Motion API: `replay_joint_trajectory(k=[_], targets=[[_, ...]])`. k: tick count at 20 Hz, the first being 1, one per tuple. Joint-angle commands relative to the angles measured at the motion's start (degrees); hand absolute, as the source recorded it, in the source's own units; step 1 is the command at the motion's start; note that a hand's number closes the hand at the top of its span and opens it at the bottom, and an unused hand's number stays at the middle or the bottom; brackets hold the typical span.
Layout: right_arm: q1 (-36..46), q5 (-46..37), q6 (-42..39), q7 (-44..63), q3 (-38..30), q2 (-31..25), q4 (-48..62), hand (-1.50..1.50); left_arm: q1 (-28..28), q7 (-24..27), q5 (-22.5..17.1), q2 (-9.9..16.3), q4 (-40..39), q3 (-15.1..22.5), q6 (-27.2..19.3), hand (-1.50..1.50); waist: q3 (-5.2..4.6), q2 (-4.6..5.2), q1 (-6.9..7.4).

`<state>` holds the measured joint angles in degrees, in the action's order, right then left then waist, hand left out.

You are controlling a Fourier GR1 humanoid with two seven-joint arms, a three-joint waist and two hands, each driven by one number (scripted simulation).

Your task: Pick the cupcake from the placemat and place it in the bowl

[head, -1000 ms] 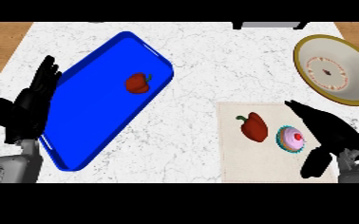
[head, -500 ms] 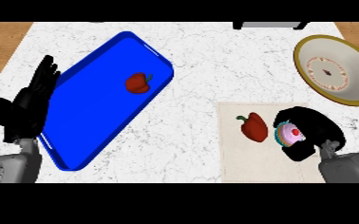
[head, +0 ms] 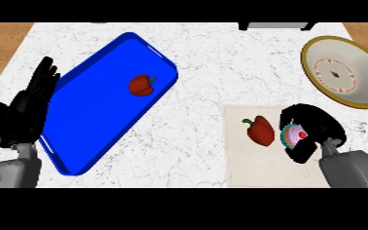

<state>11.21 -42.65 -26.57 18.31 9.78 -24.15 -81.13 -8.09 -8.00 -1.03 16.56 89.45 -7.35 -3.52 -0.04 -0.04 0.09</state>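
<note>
The cupcake (head: pixel 295 134), pink-frosted with a red dot and a teal wrapper, sits on the beige placemat (head: pixel 248 168) at the lower right. My right hand (head: pixel 318 124) is curled round it, fingers arching over its far side and thumb at its near side, hiding only part of it. The bowl (head: pixel 336 70), olive-rimmed with a pale inside, stands at the right edge beyond the placemat. My left hand (head: pixel 28 106) rests open, fingers up, at the left edge beside the blue tray.
A red pepper (head: pixel 260 130) lies on the placemat just left of the cupcake. A large blue tray (head: pixel 86 122) lies diagonally on the left with another red pepper (head: pixel 141 85) on it. A dark object (head: pixel 277 26) sits at the counter's far edge.
My right hand has come in over the cupcake and curled its fingers round it. The left hand has stayed still.
</note>
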Motion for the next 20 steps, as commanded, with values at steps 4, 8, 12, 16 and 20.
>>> replay_joint_trajectory(k=[4,8,12,16,20], targets=[[18.3,-6.3,9.1,14.0,-3.5,11.3,16.3,1.50,-3.2,1.7,1.6,-1.8,-2.8,1.7,-0.5,0.00,0.07,0.92,2.47],[26.9,-9.7,18.0,16.3,-8.1,11.4,28.1,1.50,-5.2,-1.5,-1.1,1.5,-1.8,-0.3,2.8,0.00,0.14,1.06,3.10],[35.9,-13.8,20.4,21.3,-6.5,13.8,31.0,1.50,-4.0,1.1,1.2,-1.1,-4.2,0.7,0.5,0.00,0.03,0.52,1.54],[37.5,-18.1,23.2,24.6,-6.2,9.4,25.2,1.50,0.3,1.5,2.5,-2.0,-1.1,1.2,-0.9,0.00,0.00,-0.02,0.82],[37.8,-22.8,30.6,27.1,-6.4,6.5,18.0,1.50,0.4,-0.2,2.0,-1.4,1.4,0.8,-0.7,0.00,0.05,-0.36,0.15]])
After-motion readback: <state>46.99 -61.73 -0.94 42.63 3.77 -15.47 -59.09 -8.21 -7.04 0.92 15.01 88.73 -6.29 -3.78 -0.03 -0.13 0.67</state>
